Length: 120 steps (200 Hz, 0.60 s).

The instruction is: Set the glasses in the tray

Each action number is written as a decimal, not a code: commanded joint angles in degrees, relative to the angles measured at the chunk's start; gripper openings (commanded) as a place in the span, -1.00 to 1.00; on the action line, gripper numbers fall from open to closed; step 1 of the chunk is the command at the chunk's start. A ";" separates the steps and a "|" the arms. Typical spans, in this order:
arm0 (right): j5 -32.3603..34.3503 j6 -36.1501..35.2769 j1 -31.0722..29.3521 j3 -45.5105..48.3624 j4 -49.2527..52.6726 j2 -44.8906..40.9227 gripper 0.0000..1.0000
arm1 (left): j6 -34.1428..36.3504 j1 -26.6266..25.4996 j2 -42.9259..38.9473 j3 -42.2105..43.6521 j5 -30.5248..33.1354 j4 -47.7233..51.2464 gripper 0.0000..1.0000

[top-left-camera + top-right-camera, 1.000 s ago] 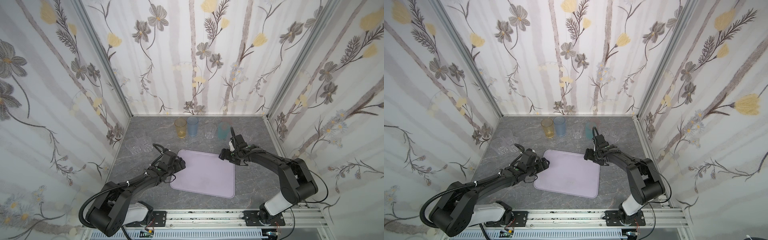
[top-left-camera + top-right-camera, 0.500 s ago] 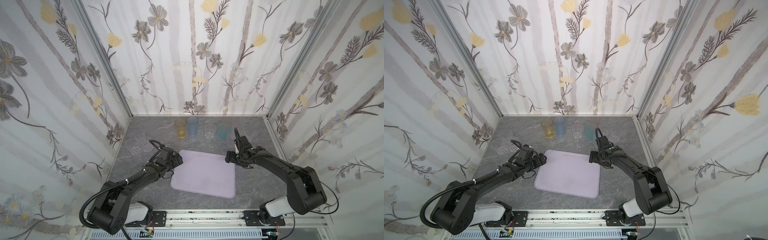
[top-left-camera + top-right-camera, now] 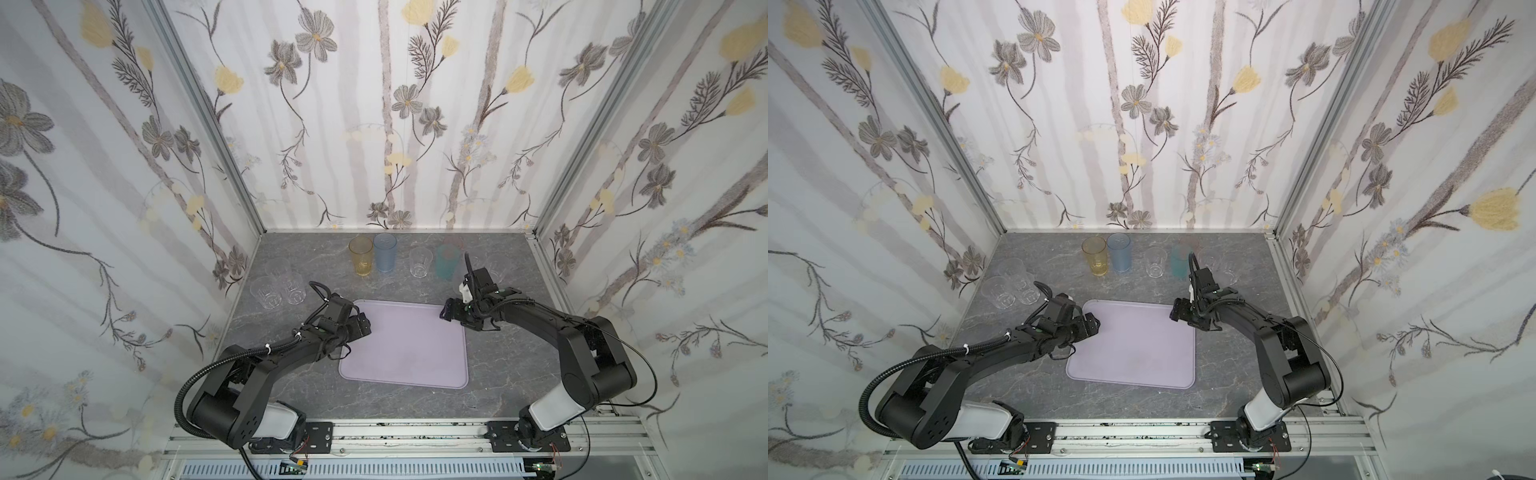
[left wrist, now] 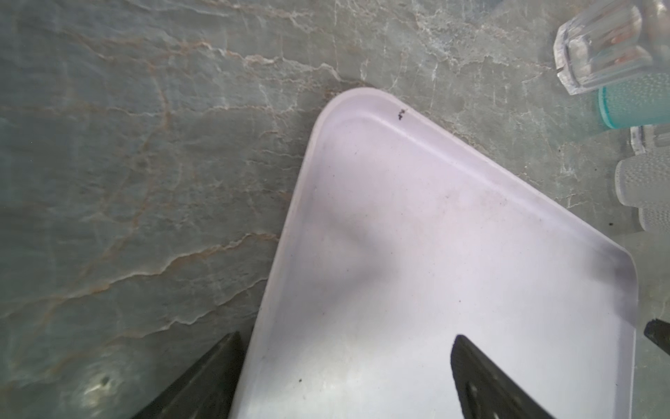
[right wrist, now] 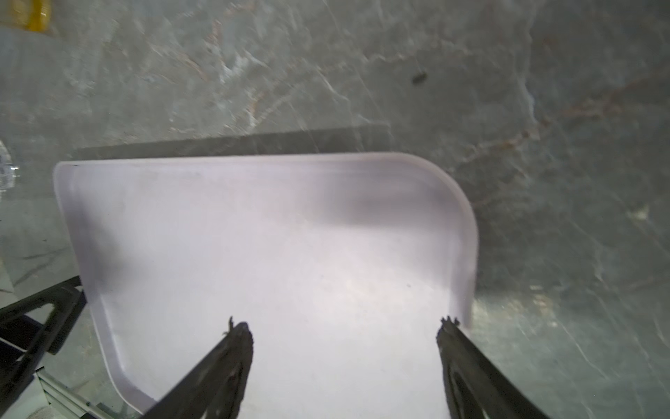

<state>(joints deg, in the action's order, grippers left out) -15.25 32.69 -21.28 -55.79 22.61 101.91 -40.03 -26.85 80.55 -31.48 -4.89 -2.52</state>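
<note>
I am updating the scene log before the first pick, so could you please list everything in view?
tray: one, pale lilac, middle of the table, nothing in it
amber glass: one, amber, near the back wall
blue glass: one, blue, just right of the amber glass
middle clear glass: one, clear, between blue and teal
teal glass: one, teal, back, right of middle
left clear glasses: three, clear, clustered back left
right pale glasses: count unclear, clear or frosted, behind the right arm
table: one, grey marbled
walls: three, floral paper
left gripper: one, black, open over the tray's far left corner
right gripper: one, black, open over the tray's far right corner
</note>
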 commanded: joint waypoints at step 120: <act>13.36 2.41 -8.52 -11.54 6.75 -10.90 0.55 | 20.41 20.69 -7.31 -24.43 9.08 26.17 0.38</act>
<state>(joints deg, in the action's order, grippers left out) -1.80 30.87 -25.69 -66.26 34.59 90.08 -27.83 -10.90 70.13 -51.66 0.12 16.64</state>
